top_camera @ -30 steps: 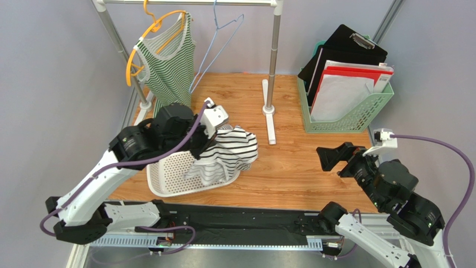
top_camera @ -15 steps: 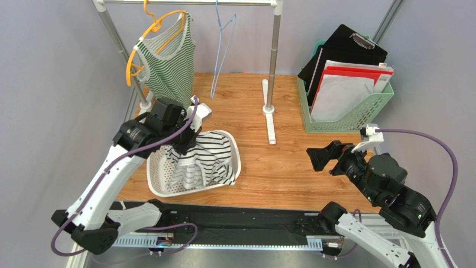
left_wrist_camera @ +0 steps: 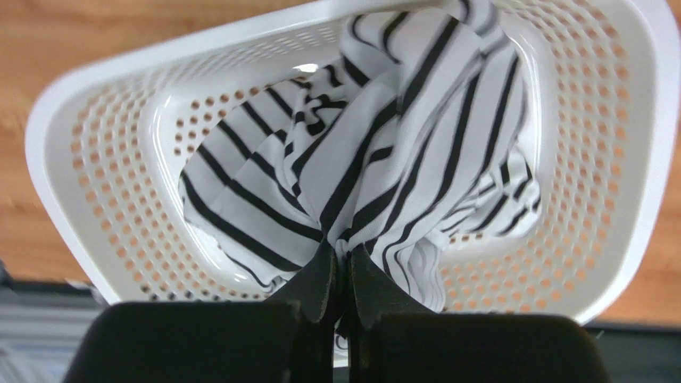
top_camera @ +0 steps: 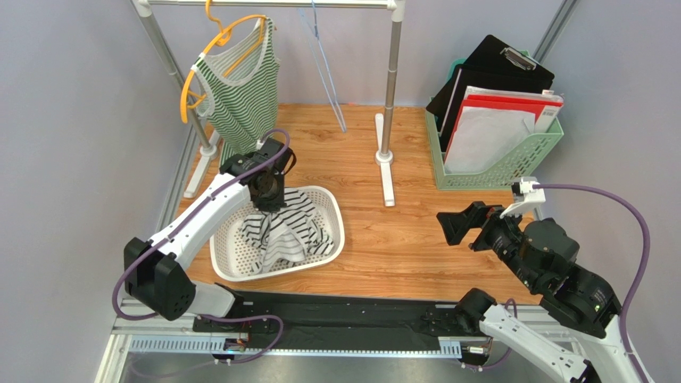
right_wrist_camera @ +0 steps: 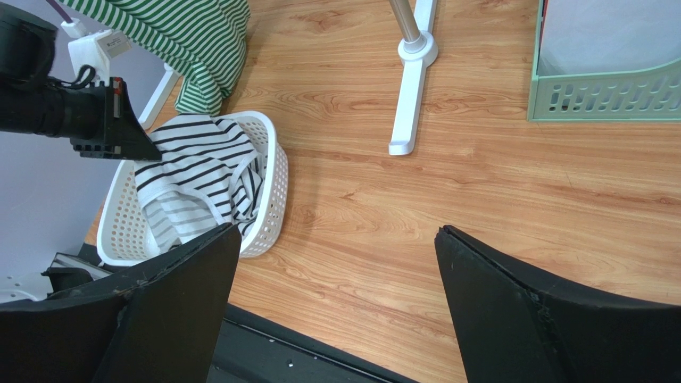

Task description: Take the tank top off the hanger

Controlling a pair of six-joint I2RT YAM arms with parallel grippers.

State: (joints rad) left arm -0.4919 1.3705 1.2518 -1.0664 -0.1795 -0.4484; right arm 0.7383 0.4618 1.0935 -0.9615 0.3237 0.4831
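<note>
From above, the left gripper (top_camera: 268, 199) is pinched shut on the black-striped tank top (top_camera: 288, 231) bunched in the white basket (top_camera: 334, 211), near a green-striped top (top_camera: 240, 88) on an orange hanger (top_camera: 190, 80) and a blue wire hanger (top_camera: 326, 72). In the left wrist view its tips clamp a fold over the basket. In the right wrist view the right gripper (right_wrist_camera: 336, 233) gapes wide, holding nothing, with the rack foot (right_wrist_camera: 412, 88) beyond.

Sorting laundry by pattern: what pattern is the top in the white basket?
The top is black-and-white striped; the left wrist view shows it best.

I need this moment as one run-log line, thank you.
left gripper: shut on black-striped top, in white basket | right gripper: open, holds nothing | green tank top: on orange hanger
</note>
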